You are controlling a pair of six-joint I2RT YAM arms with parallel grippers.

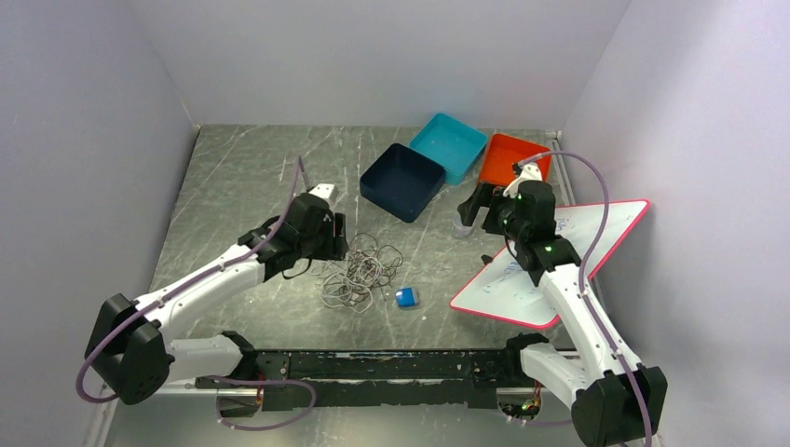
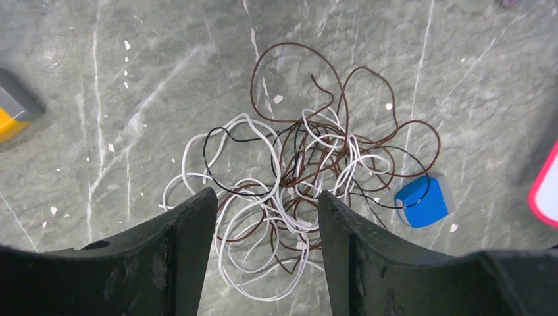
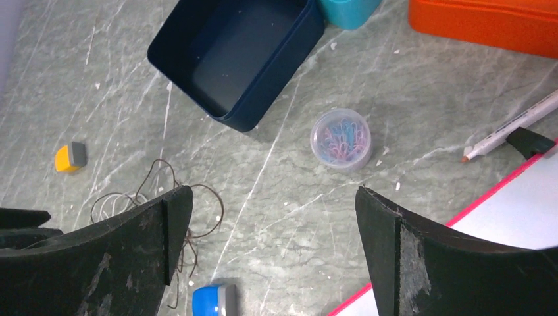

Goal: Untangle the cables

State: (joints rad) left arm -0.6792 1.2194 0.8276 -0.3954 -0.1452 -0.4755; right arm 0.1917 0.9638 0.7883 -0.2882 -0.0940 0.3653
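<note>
The tangle of thin white, brown and black cables (image 2: 289, 172) lies on the grey marbled table (image 2: 99, 99), with a small blue-and-grey block (image 2: 421, 201) at its four o'clock, while the left gripper (image 2: 266, 197) hovers over its ten o'clock edge, jaws partly apart and gripping nothing, and the right gripper (image 3: 273, 194) is spread wide and empty.

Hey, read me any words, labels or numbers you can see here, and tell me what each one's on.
No text here can be read.
whiteboard: faint blue handwriting, too small and blurred to read.
pen: no print that can be made out.
</note>
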